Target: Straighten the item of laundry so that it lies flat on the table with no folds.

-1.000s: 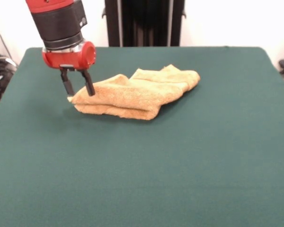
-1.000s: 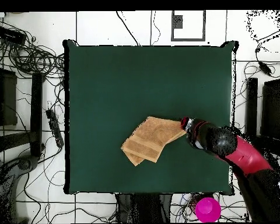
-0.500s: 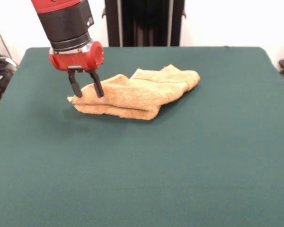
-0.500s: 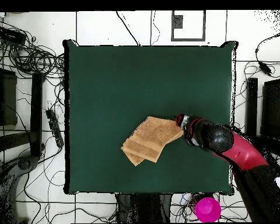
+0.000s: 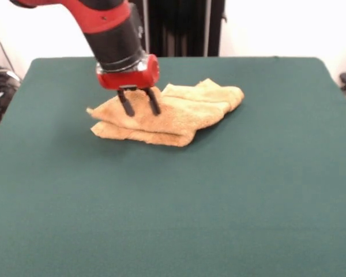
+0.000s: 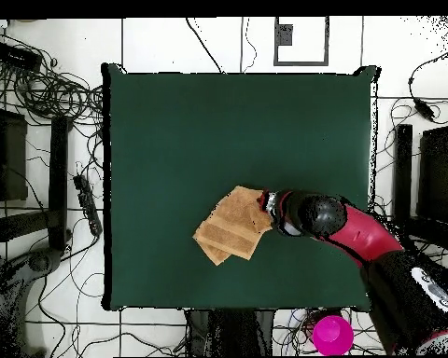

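Towel (image 5: 164, 115) folded over on itself, lying on the green table (image 5: 230, 196) toward the side where your arm enters, with bare cloth around every edge of it. In the front view your claw (image 5: 138, 108) hangs over the left part of the pile, its two dark fingers (image 5: 126, 104) spread apart with nothing between them, tips at or just above the top layer; whether they press into the terry you cannot tell from either view. In the overhead view the claw (image 6: 268, 211) covers the towel's (image 6: 231, 225) corner nearest the arm. Note the risks from this position. Should you close here, the fingers stand over stacked layers rather than over a free edge, so they are likely to pinch two or more thicknesses together, and a pull would then drag the whole pile across the table instead of opening the fold. Should you close too high, the fingers may catch only loops of terry and slip off. Pushing down hard could bunch the cloth and add creases. As to orientation, the folded towel's long axis runs left to right in the front view, rising slightly toward the right, where a rounded fold forms the far end; the flatter layered edges face the left and the near side. Overhead, the pile reads as an irregular, many-cornered shape set diagonally to the table's edges.
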### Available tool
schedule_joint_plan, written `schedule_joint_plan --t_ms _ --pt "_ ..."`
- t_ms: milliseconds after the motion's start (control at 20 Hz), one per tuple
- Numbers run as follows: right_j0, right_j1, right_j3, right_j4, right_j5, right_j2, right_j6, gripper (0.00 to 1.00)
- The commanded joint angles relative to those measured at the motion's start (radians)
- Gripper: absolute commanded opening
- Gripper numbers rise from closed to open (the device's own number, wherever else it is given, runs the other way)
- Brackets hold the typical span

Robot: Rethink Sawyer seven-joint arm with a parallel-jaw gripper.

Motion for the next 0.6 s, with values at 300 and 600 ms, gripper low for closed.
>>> schedule_joint_plan --t_ms 300,600 --pt "0.108 0.022 -0.071 -0.068 0.219 -0.084 0.045 1.00" --pt "0.100 -0.015 -0.044 -0.065 0.210 -0.086 0.046 1.00"
